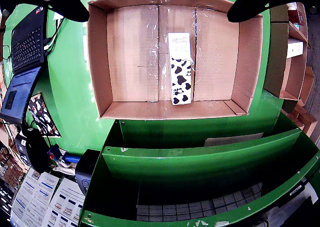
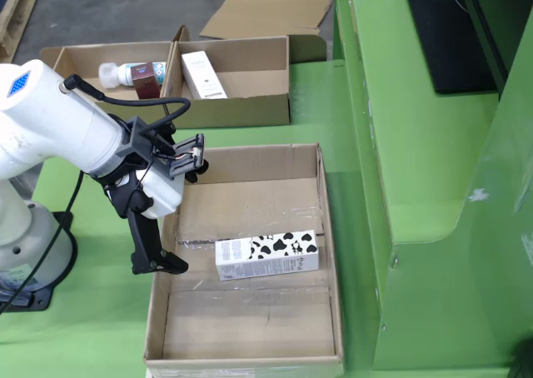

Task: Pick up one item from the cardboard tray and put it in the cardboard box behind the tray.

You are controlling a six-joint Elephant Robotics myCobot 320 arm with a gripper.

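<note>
In the gripper-mounted view the left finger (image 1: 60,4) and right finger (image 1: 255,4) stand wide apart, holding nothing. Between them and below, the cow-patterned carton (image 1: 180,68) lies flat on the cardboard tray (image 1: 100,62) floor. Its long axis runs crosswise to the finger line, so a closing stroke would likely meet its long sides.
</note>
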